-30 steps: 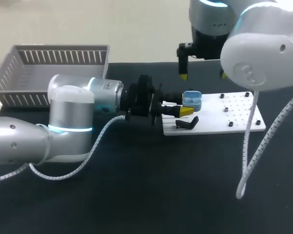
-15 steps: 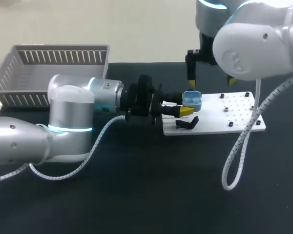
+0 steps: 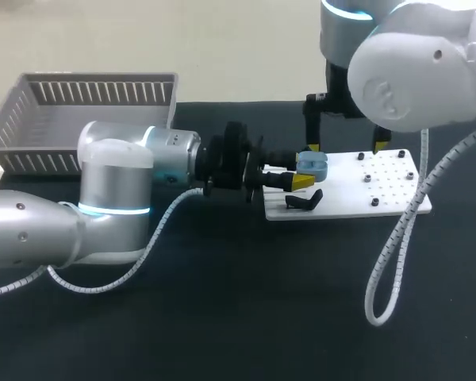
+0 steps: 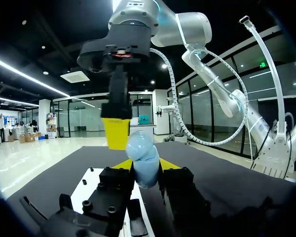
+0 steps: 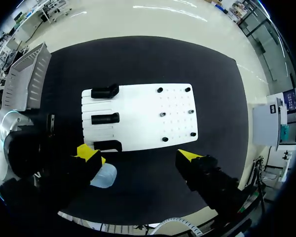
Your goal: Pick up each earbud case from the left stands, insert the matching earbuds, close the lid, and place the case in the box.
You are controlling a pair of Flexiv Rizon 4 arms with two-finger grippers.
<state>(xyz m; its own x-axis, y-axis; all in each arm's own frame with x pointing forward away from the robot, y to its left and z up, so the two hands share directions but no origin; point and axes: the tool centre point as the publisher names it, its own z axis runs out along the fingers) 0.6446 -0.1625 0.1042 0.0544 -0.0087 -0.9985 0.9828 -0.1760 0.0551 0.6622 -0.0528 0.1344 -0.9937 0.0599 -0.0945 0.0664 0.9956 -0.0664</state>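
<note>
My left gripper [image 4: 144, 167] is closed on the blue earbud case [image 4: 142, 157], with a yellow tip on each side. It holds the case upright over the end of the white plate [image 3: 365, 194] where the three black stands [image 5: 104, 118] sit. The case lid looks open. My right gripper [image 3: 345, 147] hangs above with its jaws spread wide and nothing between them. One of its fingertips [image 4: 116, 133] is against the top of the case, and the other is well off to the side. The grey basket [image 3: 87, 111] sits at the far left of the black table [image 3: 222, 317], well apart from the case.
</note>
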